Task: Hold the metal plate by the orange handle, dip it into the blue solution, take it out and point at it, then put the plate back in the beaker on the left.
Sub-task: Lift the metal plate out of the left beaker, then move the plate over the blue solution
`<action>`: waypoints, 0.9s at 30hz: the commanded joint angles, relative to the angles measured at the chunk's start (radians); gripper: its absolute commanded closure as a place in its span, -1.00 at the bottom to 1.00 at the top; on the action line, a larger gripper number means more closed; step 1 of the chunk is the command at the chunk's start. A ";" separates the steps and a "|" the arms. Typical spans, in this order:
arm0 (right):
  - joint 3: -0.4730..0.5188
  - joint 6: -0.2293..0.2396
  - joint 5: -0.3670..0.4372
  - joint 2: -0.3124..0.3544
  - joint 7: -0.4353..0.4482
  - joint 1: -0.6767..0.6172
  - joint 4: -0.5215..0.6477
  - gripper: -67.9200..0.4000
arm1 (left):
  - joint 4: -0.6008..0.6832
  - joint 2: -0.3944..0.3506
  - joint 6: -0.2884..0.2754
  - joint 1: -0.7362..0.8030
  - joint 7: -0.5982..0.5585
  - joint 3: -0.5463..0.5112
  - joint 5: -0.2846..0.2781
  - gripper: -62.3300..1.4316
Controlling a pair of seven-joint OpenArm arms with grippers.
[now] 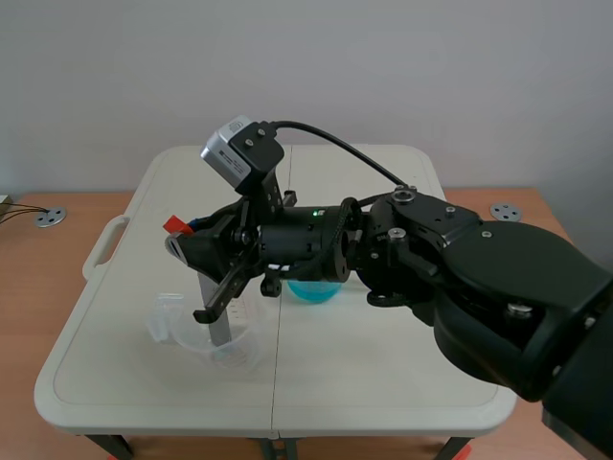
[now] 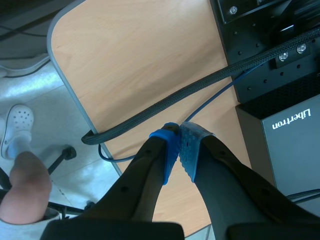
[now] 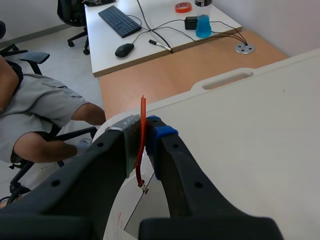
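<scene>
Right pincer [image 3: 145,134] clamped on orange handle [image 3: 143,112] for a straight, upright hang of metal plate [image 1: 222,324], lower end inside clear beaker [image 1: 170,326] (blue solution [image 1: 311,290] to the right of beaker). Left pincer [image 2: 179,147] pressed together, empty, well away from beaker.

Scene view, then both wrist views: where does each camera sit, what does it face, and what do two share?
Scene view: between the arms, facing across the white table; right arm shows.
Left wrist: above shut left gripper, facing a wooden desktop.
Right wrist: above right gripper, shut on the orange handle, facing the table edge.
Shared: table, scene and right wrist.
</scene>
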 commanded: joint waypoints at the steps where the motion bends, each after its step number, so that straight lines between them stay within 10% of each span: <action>1: 0.000 0.005 0.012 -0.011 0.016 0.011 0.043 0.95 | 0.011 0.005 -0.003 0.010 -0.009 0.002 0.000 0.86; 27: 0.074 0.003 -0.077 0.131 -0.010 -0.038 0.485 0.95 | 0.010 0.005 -0.003 0.010 -0.007 0.002 0.000 0.86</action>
